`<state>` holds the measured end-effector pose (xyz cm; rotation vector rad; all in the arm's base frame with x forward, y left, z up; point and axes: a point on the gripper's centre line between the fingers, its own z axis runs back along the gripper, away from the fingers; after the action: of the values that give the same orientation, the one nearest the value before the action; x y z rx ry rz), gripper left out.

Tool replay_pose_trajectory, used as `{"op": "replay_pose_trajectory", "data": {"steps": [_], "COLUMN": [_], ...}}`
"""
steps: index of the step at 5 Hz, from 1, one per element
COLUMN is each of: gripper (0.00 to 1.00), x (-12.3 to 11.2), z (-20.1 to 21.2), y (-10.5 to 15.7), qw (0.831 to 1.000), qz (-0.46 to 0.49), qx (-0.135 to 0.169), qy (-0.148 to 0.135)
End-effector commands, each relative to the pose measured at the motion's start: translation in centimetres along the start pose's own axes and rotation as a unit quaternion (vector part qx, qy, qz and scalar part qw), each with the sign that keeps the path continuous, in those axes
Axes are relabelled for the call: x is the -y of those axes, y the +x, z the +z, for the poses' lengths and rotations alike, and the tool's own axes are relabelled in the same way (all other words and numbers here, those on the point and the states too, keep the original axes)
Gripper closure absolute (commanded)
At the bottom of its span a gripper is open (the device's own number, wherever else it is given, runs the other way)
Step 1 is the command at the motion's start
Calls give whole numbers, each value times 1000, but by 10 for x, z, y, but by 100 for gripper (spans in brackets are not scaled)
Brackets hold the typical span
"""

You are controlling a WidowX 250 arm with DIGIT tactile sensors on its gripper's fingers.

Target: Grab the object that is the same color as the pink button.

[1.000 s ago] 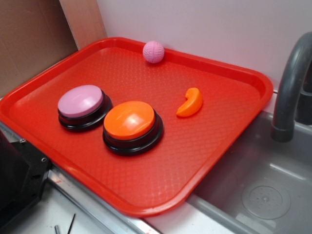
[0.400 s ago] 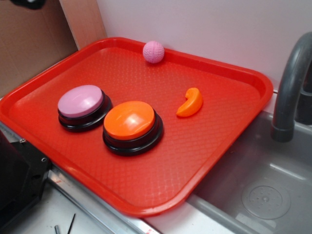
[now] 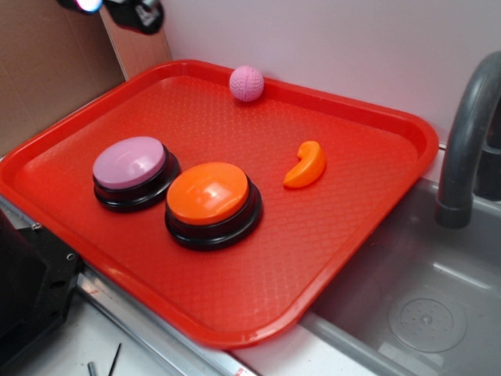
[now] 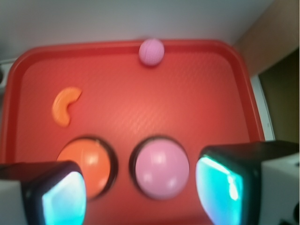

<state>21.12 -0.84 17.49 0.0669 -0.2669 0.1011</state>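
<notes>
A red tray holds a pink ball against its far rim, an orange crescent, an orange-topped button and the pink button. The gripper, jaws spread wide and empty, hangs above the pink button; the ball lies well ahead of the jaws, roughly centred between them.

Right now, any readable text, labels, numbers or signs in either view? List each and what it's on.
None readable in either view.
Pink button: plain top, no marking.
Orange button: plain top, only glare.
Pink ball: dimpled texture, no print.
Orange crescent piece: blank.
Red tray: embossed grid pattern only.
Wrist view is blurred; nothing legible there.
</notes>
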Motion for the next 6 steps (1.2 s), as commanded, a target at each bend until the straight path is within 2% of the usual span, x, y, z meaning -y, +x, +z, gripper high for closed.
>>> {"op": "replay_pose_trajectory", "data": {"steps": [1,2,4,6], "gripper": [0,0,0,0], "x": [-14,-22,-41,-41], "z": [-58,-88,-130,-165], "y": [53,71,96,115], "qw": [997,998,998,998], "qz": [35,31,52,50], "qx": [62,46,47,28], "qy": [12,6,6,22]}}
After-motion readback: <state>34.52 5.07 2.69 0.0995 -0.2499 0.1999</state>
